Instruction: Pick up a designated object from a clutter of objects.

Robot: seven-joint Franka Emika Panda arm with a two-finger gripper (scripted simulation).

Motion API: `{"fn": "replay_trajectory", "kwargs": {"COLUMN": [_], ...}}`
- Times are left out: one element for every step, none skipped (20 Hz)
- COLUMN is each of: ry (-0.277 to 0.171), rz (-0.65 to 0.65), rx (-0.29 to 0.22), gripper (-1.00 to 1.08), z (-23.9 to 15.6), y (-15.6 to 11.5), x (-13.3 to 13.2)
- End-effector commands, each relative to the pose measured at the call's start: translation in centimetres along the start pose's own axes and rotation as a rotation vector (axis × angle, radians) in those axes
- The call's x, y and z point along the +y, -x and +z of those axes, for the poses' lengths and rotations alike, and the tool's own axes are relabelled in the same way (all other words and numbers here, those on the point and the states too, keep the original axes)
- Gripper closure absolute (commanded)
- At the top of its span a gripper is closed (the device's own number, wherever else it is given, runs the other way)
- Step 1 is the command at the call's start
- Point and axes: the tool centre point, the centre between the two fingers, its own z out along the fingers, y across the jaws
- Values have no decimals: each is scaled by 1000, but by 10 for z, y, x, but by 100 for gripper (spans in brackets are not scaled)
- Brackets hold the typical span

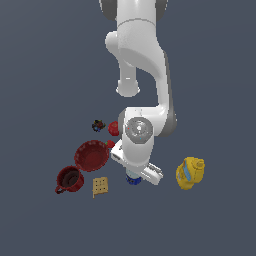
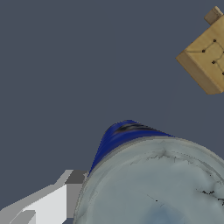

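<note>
Blue can [image 2: 127,135] fills lower right of wrist view; exterior view shows it mostly hidden under gripper [image 1: 136,176]

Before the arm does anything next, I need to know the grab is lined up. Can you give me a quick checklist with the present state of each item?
1. Tool over the blue can: ok.
2. Can upright: ok, its pale top faces the wrist camera.
3. Finger beside the can: ok; the other is out of view.
4. Tool shut on the can: cannot tell.
5. Wooden block apart from the can: ok.
6. Yellow bottle apart: ok.
</note>
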Motion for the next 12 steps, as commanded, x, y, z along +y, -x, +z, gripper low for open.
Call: {"fn": "replay_trajectory", "kwargs": {"ry": [0, 0, 0, 0, 0, 0, 0, 0, 0, 0, 0, 0], "rz": [0, 0, 0, 0, 0, 0, 0, 0, 0, 0, 0, 0], "rx": [1, 1, 1, 1, 1, 1, 1, 1, 0, 0, 0, 0], "gripper": [108, 108, 108, 108, 108, 108, 108, 108, 108, 108, 108, 108], "z": [0, 0, 0, 0, 0, 0, 0, 0, 0, 0, -1, -3], "y": [-1, -1, -1, -1, -1, -1, -1, -1, 0, 0, 0, 0], "x": [0, 0, 0, 0, 0, 0, 0, 0, 0, 0, 0, -1]}}
